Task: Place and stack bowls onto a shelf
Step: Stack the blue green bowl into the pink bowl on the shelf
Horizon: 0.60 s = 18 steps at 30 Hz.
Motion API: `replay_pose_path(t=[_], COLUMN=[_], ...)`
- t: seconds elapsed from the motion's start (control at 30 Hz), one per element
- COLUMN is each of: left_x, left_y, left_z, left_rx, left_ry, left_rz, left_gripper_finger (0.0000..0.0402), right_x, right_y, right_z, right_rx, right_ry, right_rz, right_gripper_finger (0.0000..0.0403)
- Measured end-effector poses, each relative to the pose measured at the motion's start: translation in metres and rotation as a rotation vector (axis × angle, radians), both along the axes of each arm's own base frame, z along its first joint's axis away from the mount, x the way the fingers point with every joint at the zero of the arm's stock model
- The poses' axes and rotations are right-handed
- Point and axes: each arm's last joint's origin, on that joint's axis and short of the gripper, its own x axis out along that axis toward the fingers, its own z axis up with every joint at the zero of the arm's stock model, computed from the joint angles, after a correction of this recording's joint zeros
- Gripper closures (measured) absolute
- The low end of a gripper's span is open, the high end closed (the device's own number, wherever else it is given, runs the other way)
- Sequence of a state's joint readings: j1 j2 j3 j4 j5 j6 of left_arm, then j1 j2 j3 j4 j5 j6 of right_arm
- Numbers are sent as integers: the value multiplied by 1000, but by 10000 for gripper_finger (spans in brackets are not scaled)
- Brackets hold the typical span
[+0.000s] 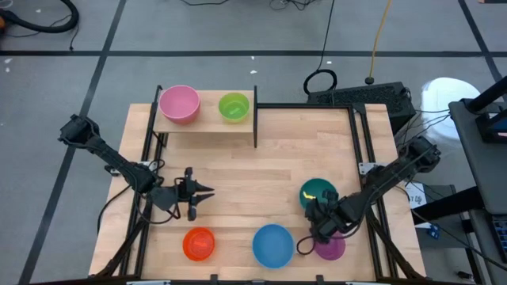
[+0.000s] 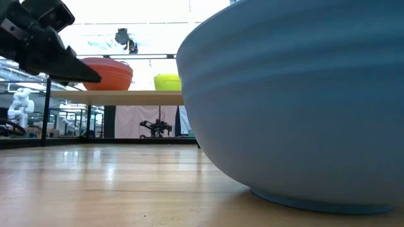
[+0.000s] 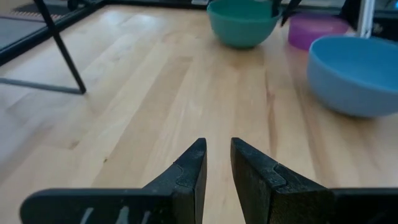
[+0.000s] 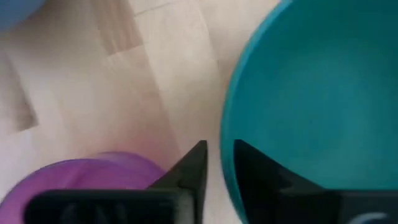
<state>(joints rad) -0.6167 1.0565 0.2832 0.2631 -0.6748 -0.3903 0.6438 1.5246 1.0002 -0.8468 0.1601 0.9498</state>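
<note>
From my overhead camera the small light-wood shelf on thin black posts sits at the far left of the table, carrying the round pink plastic bowl on its left half and the round green plastic bowl on its right, apart from each other. At table level I see only the shelf's edge and one post, and the two bowls there read orange-red and yellow-green against the bright room, so I go by the overhead colours.

The left gripper hovers over bare wood left of centre, holding nothing; in its wrist camera the two dark fingers stand nearly together with a thin gap. Pale marks on the finger base are cut off at the frame edge and I cannot read them.

Along the near edge lie the round orange plastic bowl and the round blue plastic bowl, well apart. The blue one fills most of the low camera and hides everything behind it on that side.

The right gripper is down at the near rim of the round teal plastic bowl, and the arm covers part of that bowl and part of the round purple plastic bowl just beside it. Its wrist camera shows the fingers almost together beside the teal rim; I cannot tell whether they pinch it.

No readable writing shows anywhere.
</note>
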Motion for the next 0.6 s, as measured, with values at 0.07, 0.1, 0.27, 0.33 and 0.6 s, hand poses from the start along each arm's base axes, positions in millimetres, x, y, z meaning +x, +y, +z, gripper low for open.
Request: replay_pose_path(t=[0.07,0.1,0.27,0.33,0.6], left_x=[-1,-1,-1,-1,2], left_y=[1,1,1,1,3], left_z=[-2,-2,-3,-3,0], left_rx=[12,16,26,28,50], left_ry=[16,20,26,27,5], left_rz=[7,8,5,4,-4], left_gripper_finger=[325,325,325,325,323], right_x=[4,6,22,29,64], right_y=[-4,-6,-16,-21,-35], right_z=[-1,-1,3,4,14], right_rx=[10,12,29,26,41], right_ry=[-4,-8,-56,-87,-352], right_rz=[18,33,122,179,450], right_gripper_finger=[372,386,394,399,401])
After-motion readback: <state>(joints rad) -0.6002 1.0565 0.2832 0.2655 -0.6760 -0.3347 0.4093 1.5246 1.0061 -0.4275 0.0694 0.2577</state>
